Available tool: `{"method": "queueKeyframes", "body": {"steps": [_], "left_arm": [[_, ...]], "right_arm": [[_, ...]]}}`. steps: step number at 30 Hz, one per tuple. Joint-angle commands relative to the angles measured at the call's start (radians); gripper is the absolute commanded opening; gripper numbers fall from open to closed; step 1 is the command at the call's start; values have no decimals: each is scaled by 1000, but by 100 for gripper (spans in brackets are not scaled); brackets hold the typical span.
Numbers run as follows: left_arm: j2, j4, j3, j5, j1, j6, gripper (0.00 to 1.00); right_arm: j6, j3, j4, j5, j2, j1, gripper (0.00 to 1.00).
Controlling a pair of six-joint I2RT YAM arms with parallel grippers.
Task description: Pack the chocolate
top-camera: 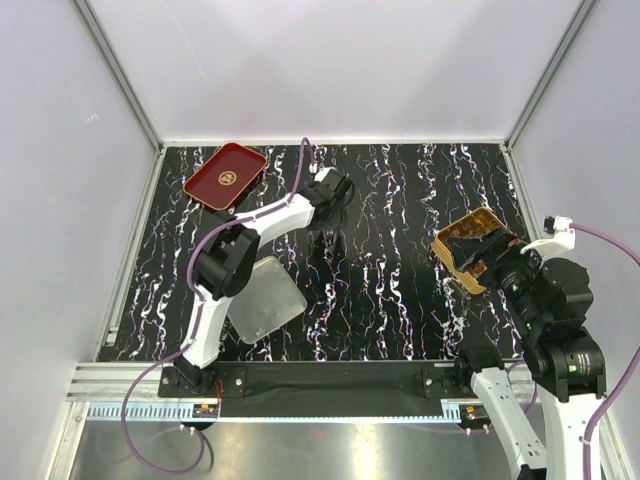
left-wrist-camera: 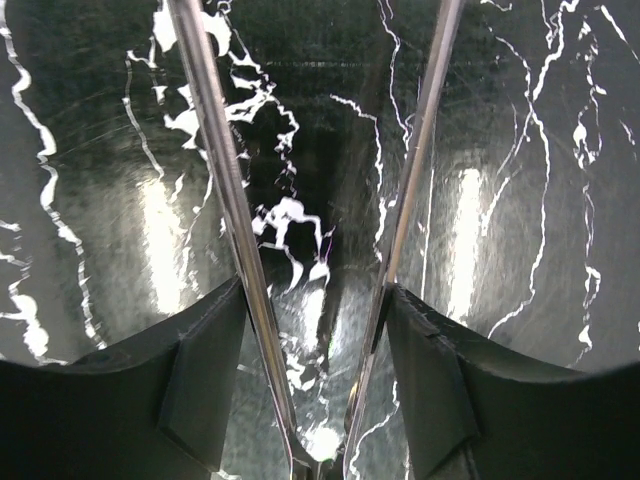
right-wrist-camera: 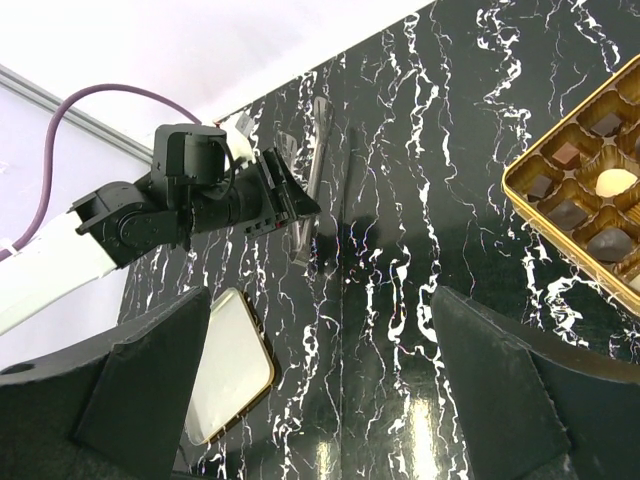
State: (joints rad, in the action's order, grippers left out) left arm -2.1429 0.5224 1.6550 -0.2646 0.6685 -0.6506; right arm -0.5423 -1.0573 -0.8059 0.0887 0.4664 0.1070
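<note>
Two left fingers (left-wrist-camera: 200,380) pinched the splayed steel tongs (left-wrist-camera: 225,200); my right fingers (right-wrist-camera: 150,380) gaped wide near the gold box (right-wrist-camera: 522,190). A looser pinch, I feared, would drop the tongs.

No readable text, gold emblem (top-camera: 227,178) on red tray (top-camera: 206,186), illegible

chocolate (right-wrist-camera: 612,182) in box (right-wrist-camera: 528,208), tray (top-camera: 208,186) far left

A red tray (top-camera: 225,175), a white-veined black marble table (top-camera: 400,300), and a gold box (right-wrist-camera: 520,172) of brown and cream chocolate (right-wrist-camera: 568,212).
</note>
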Motion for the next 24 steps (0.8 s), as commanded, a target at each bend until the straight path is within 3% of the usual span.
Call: {"method": "queueKeyframes", "body": {"steps": [1,9,12,16,21,24], "left_arm": [[-11,-48,57,18,-9,-47,63],[-22,-58,43,38,-9,-80,70],[-20,-56,38,44,-9,-80,80],[1,-56,22,42,-9,-84,84],[92,-10,37,39,-7,-69,99],[210,-1,32,24,-9,-23,99]], "right_arm": [[22,3,47,-12,15,7,100],[21,10,48,-10,17,6,100],[16,11,48,-7,17,7,100],[5,10,47,-3,15,6,100],[2,-33,21,-18,44,7,100],[-2,-72,2,-9,106,5,99]]}}
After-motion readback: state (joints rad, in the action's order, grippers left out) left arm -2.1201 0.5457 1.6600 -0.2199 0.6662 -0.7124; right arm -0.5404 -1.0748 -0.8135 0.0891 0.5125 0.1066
